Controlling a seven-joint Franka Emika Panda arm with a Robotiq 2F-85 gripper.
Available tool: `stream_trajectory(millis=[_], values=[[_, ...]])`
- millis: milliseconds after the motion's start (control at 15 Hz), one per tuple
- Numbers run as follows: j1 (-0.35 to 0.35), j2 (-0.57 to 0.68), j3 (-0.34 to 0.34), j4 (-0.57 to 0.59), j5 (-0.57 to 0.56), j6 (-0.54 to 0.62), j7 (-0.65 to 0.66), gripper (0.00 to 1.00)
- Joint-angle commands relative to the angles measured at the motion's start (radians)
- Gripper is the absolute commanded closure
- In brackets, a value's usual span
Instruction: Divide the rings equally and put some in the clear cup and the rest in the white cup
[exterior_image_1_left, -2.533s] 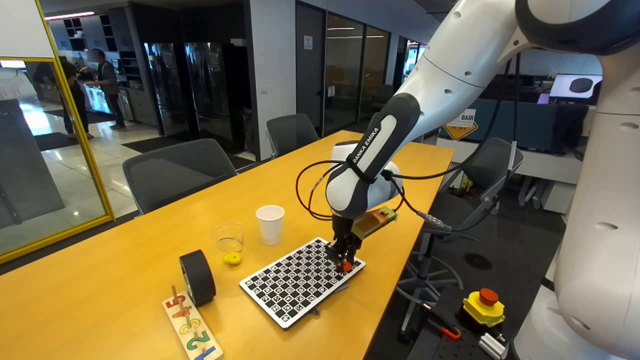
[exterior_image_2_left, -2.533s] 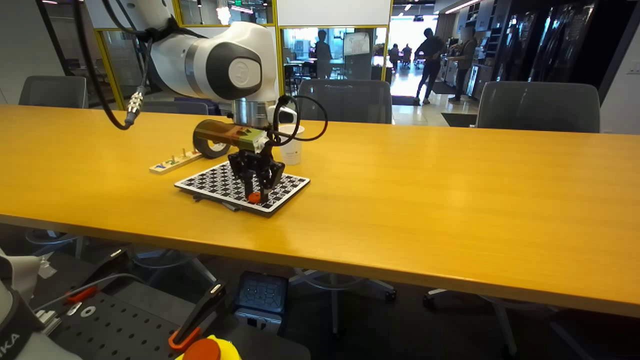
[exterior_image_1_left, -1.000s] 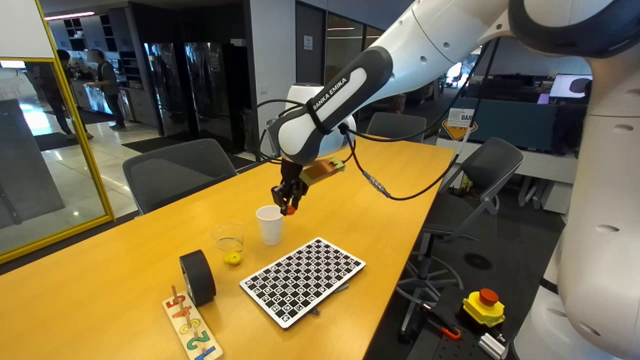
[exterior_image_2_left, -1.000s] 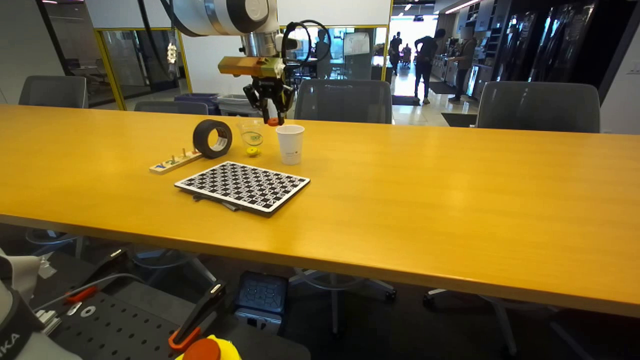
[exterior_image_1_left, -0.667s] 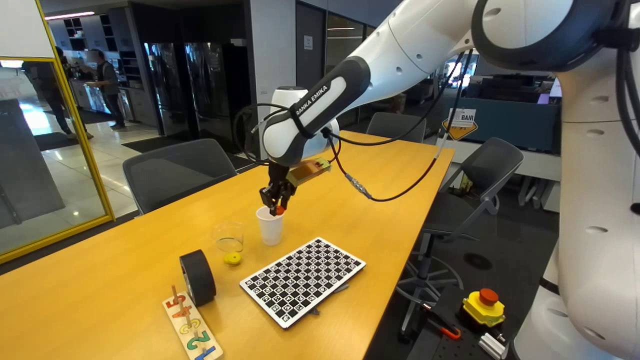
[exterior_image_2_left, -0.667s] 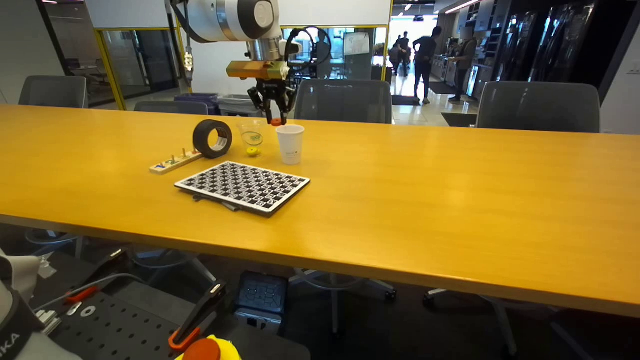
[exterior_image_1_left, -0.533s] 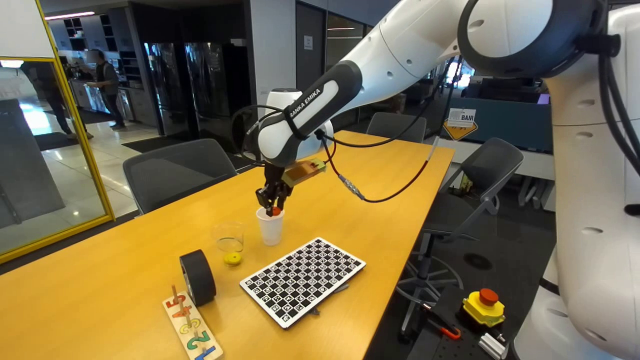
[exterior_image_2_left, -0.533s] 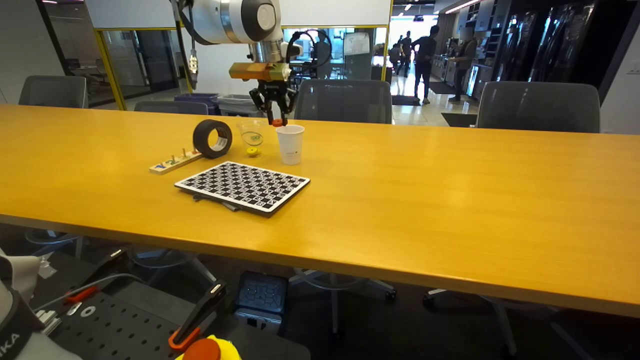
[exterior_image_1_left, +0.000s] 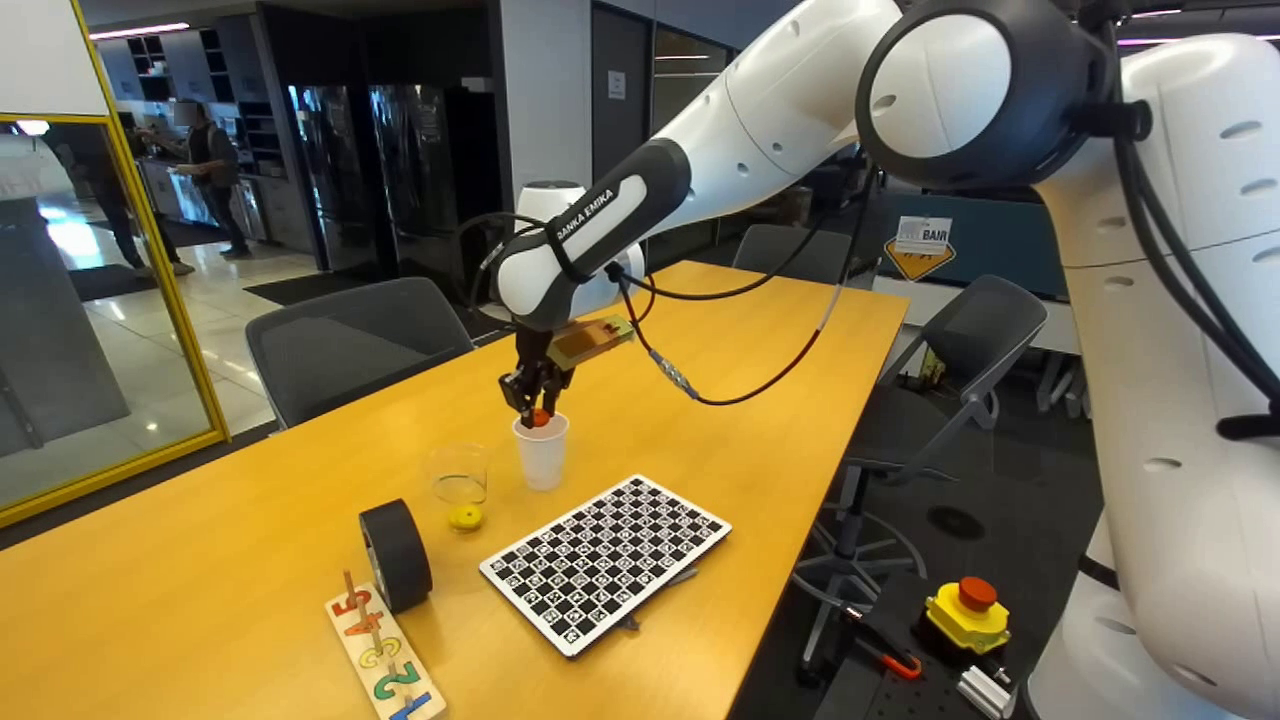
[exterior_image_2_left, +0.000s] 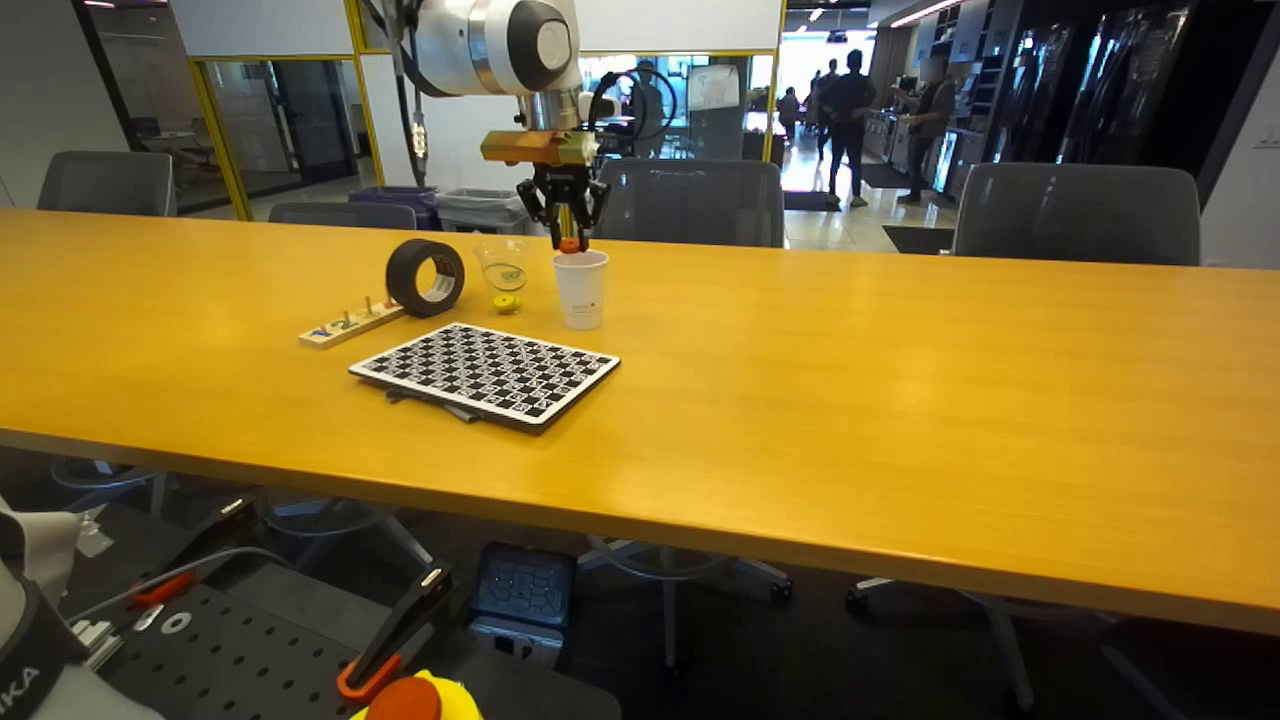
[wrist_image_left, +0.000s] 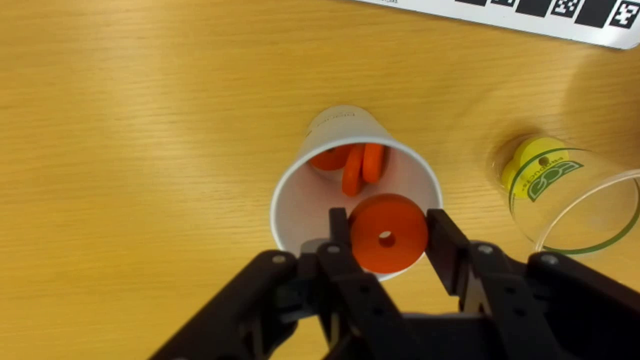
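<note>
- While a red ring (wrist_image_left: 389, 215) is pinched by the gripper (wrist_image_left: 386, 223), with the jaws drawn in against its opposite sides, it is held over the mouth of the white cup (exterior_image_2_left: 581, 295); whether the rim is touched cannot be told.
- From the checkered board (exterior_image_1_left: 605, 560), which lies near the white cup on the robot's side, the ring has just been carried across, and it has last been brought from the cup's edge to farther over its mouth. The carrying is thus judged nearly done, with release as the likely next step.
- Within the white cup, at least three orange rings (wrist_image_left: 353, 170) are seen in the wrist view; in both exterior views they are hidden by its opaque wall.
- Beside the white cup, and apart from it, the clear cup (wrist_image_left: 536, 215) is placed. Yellow rings (wrist_image_left: 536, 152) are shown at its bottom in all three views, but a sure count is given by none, so whether the shares would be made equal by this drop cannot be judged.
- Farther from the white cup, past the clear one, a black roll (exterior_image_1_left: 405, 560) and a numbered peg board (exterior_image_1_left: 383, 650) are shown in both exterior views; neither is caught by the wrist view.
</note>
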Motion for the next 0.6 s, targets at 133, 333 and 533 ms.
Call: stream_trajectory(millis=[133, 333, 533], values=[[-0.002, 0.041, -0.010, 0.083, -0.016, -0.065, 0.010, 0.27], [-0.006, 0.002, -0.015, 0.046, -0.017, -0.074, 0.007, 0.05], [-0.012, -0.089, -0.022, -0.046, -0.017, -0.077, 0.000, 0.00]])
